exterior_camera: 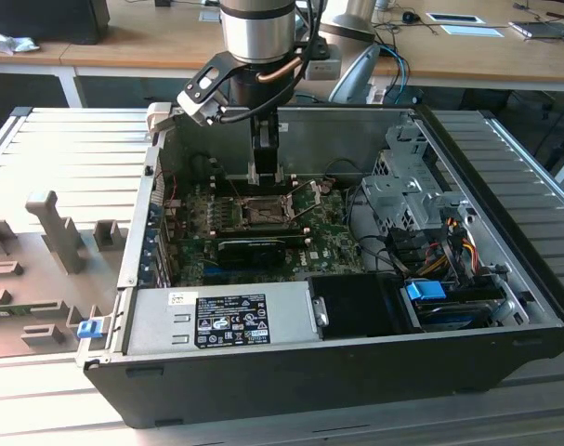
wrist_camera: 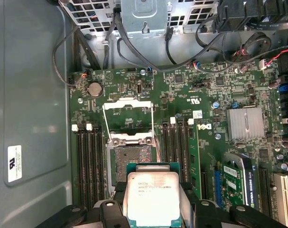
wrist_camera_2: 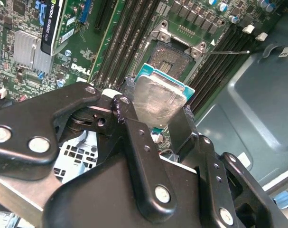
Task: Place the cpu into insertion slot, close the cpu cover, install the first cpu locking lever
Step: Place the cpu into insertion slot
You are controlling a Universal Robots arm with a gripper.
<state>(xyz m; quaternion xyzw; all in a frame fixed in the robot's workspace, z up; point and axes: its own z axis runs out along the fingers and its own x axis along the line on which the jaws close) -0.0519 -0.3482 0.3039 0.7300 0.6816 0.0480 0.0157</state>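
Gripper around cpu above open insertion slot

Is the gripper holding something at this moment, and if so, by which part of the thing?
Yes. The gripper holds the cpu, clamped by two opposite side edges, with its metal top left uncovered.

The exterior view looks steeply down from farther off, taking in the whole open computer case, with the arm at the frame's top centre. Both wrist views sit close over the motherboard, the first squarely and the second obliquely. They share the socket and the cpu.
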